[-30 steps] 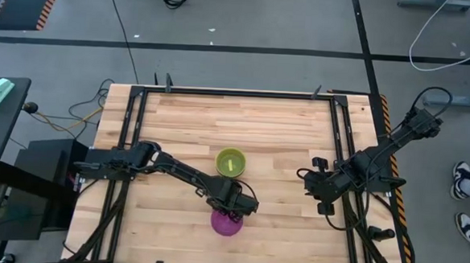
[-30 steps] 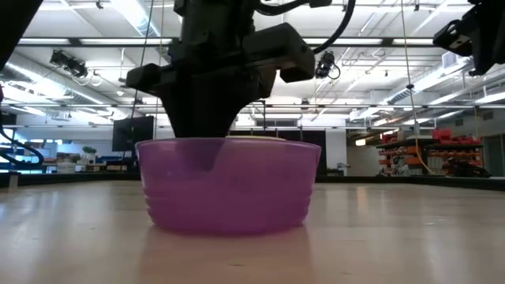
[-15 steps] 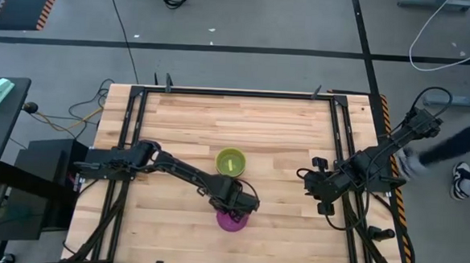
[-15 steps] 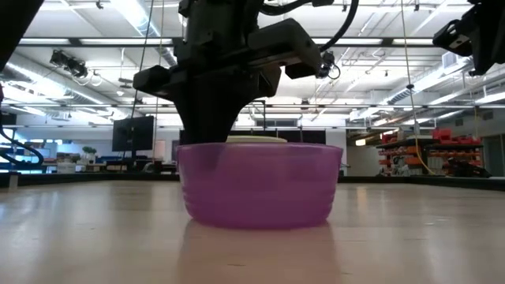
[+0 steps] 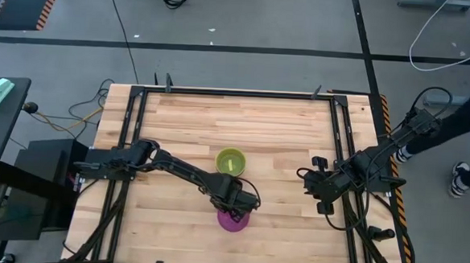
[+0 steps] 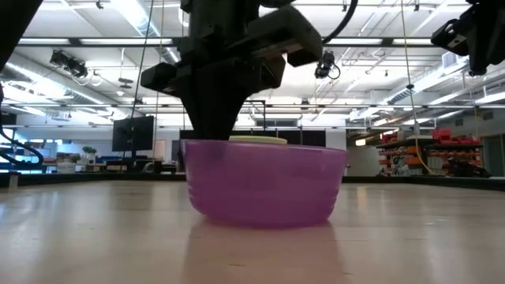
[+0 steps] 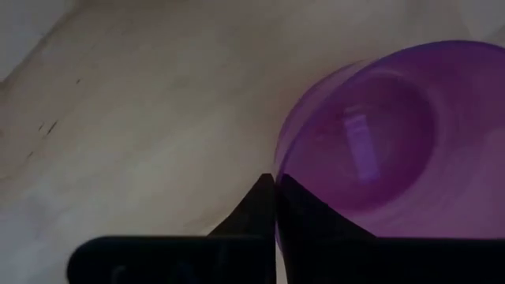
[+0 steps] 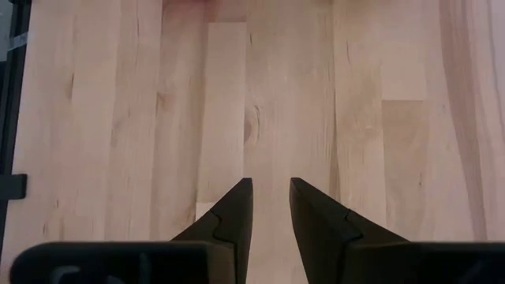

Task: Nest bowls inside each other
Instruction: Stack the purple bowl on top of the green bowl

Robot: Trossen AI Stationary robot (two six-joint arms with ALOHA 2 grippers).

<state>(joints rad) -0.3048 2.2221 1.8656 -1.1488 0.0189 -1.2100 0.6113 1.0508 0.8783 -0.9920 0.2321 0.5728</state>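
Observation:
A purple bowl [image 5: 232, 221] stands near the table's near edge, seen large in the low view [image 6: 265, 185] and from above in the left wrist view [image 7: 379, 142]. My left gripper [image 5: 233, 202] is over its rim, shut on it. A green bowl with a yellowish inside [image 5: 230, 162] sits on its base at mid-table, just beyond the purple one. Its rim shows behind the purple bowl [image 6: 257, 140]. My right gripper [image 5: 314, 184] waits open over bare wood at the table's right [image 8: 271, 197]. My left gripper pinches the purple bowl's rim [image 7: 278, 162] on the side toward the table's left, one finger inside the bowl and one outside. The fingers [image 6: 211, 118] come down from above. The bowl stays upright, mouth up; whether its base touches the table I cannot tell.
Black metal rails [image 5: 134, 134] run along the table's left and right sides. A person's leg [image 5: 469, 120] and shoe [image 5: 459, 180] show beyond the right edge. Bare wood lies open on the far half [image 5: 236, 119].
My left gripper has shut on the purple bowl's rim, and the bowl has shifted a little toward the table's right and toward the green bowl. The bowl has kept upright. A person has walked past the table's right side.

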